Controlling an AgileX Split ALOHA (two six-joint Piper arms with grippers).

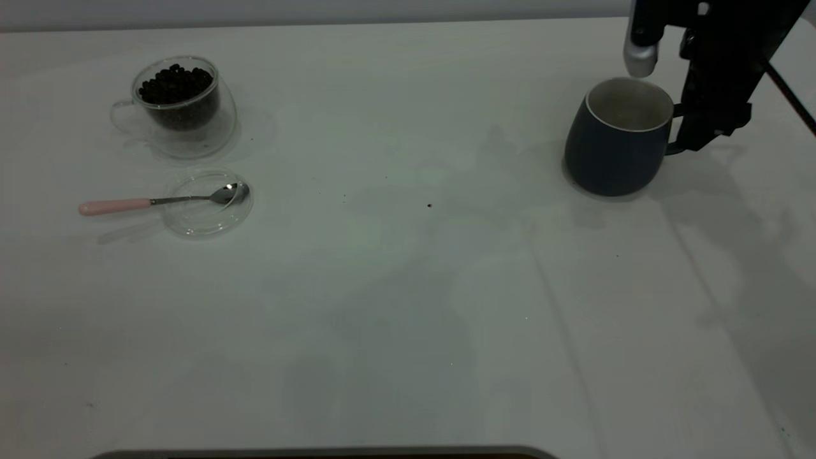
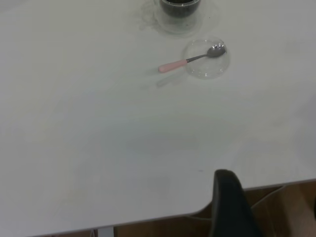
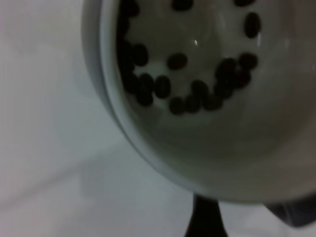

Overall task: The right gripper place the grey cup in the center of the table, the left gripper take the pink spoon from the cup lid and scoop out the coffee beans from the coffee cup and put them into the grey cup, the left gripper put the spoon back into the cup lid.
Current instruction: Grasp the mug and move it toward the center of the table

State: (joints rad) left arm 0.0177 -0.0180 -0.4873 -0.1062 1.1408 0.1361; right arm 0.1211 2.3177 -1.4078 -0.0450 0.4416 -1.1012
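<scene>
The grey cup [image 1: 615,143] stands on the table [image 1: 408,287] at the far right; in the right wrist view its white inside [image 3: 212,123] holds several coffee beans [image 3: 192,94]. My right gripper [image 1: 692,131] is at the cup's handle, which it hides. At the far left the clear coffee cup [image 1: 182,108] is heaped with beans [image 1: 175,83]. In front of it the pink spoon [image 1: 115,206] rests with its bowl in the cup lid [image 1: 207,204]. My left gripper [image 2: 271,207] hangs open over the table's edge, well away from the spoon [image 2: 173,65], with nothing in it.
A single dark speck [image 1: 429,205] lies near the table's middle. The table's near edge and rounded corner [image 2: 197,215] show in the left wrist view, with a brown floor beyond. A wide stretch of bare white table separates the two cups.
</scene>
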